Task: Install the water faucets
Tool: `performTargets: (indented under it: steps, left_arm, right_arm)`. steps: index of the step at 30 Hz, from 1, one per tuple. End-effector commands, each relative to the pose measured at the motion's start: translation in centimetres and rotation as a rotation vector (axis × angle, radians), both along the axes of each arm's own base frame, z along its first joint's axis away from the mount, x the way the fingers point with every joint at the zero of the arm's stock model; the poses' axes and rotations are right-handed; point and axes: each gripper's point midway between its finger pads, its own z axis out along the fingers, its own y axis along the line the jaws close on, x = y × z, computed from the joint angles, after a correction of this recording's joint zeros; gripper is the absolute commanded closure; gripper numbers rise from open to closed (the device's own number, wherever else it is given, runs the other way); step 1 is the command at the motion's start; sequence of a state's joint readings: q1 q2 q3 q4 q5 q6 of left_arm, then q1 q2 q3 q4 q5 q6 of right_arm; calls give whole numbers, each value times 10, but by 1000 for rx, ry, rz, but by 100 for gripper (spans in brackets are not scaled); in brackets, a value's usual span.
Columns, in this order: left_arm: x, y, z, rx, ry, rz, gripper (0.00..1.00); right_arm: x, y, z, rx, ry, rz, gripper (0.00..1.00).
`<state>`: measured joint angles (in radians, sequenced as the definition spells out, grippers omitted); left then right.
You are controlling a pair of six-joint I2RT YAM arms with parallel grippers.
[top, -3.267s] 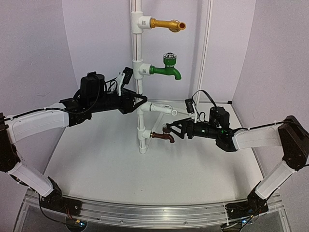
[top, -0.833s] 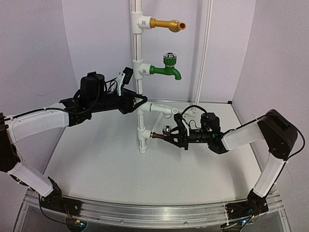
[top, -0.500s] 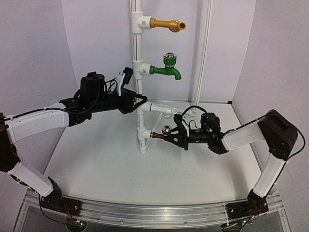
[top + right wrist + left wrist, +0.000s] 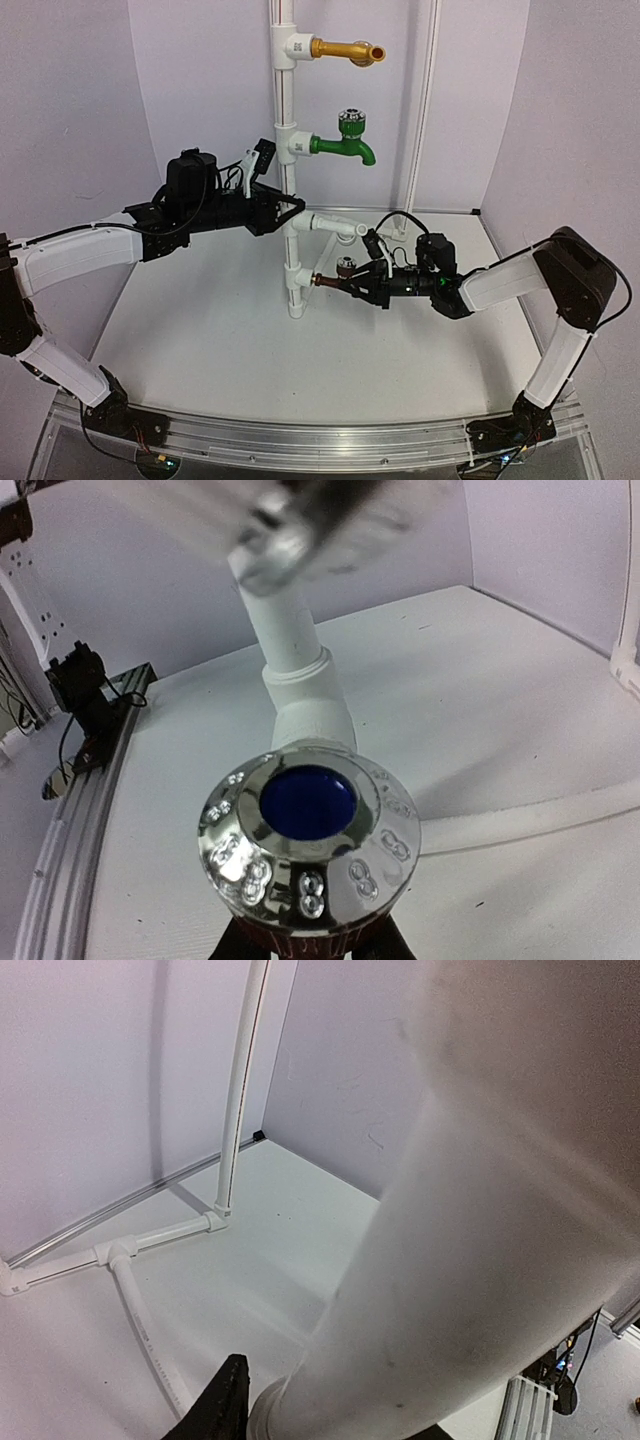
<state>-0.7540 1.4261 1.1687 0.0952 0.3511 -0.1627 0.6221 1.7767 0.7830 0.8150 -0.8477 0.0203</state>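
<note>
Pinching the dark copper tap (image 4: 322, 281) by its body in the right gripper (image 4: 356, 283), silver knob (image 4: 310, 830) up, threaded end at the mouth of the lowest tee (image 4: 296, 277). Clamping the white standpipe (image 4: 284, 100) higher up with the left gripper (image 4: 291, 211). Judged to be the threading-in step; next calls for turning the tap about its axis under a gentle inward push.

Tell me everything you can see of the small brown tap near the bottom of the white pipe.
The brown tap is small, dark copper-coloured metal, with a round shiny silver knob whose centre is blue. It lies about horizontal, knob up, its threaded end at the lowest fitting of the white pipe. The right gripper is closed on it.
</note>
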Motion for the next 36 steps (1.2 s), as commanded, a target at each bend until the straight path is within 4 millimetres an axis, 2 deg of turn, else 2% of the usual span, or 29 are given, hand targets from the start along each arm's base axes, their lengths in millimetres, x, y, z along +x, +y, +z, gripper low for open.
performTargets:
  steps: [1, 11, 16, 25, 30, 31, 36]
  left_arm:
    - [-26, -12, 11, -84, 180, -96, 100]
    - [-27, -11, 10, -85, 178, -94, 100]
    - [-27, -11, 11, -87, 176, -95, 100]
    - [-27, -10, 11, -89, 187, -87, 100]
    - [-26, -8, 12, -86, 190, -72, 100]
    - [-26, -8, 13, -88, 187, -71, 100]
    - [-26, -6, 15, -89, 185, -61, 100]
  right_arm:
    - [-9, 14, 19, 96, 183, 71, 100]
    - [-5, 13, 26, 146, 472, 79, 100]
    - [-3, 17, 23, 157, 615, 76, 100]
    - [-3, 23, 24, 167, 787, 106, 100]
    - [-2, 20, 30, 173, 768, 109, 75]
    - [-1, 19, 31, 176, 756, 104, 67]
    - [12, 7, 25, 185, 747, 52, 43]
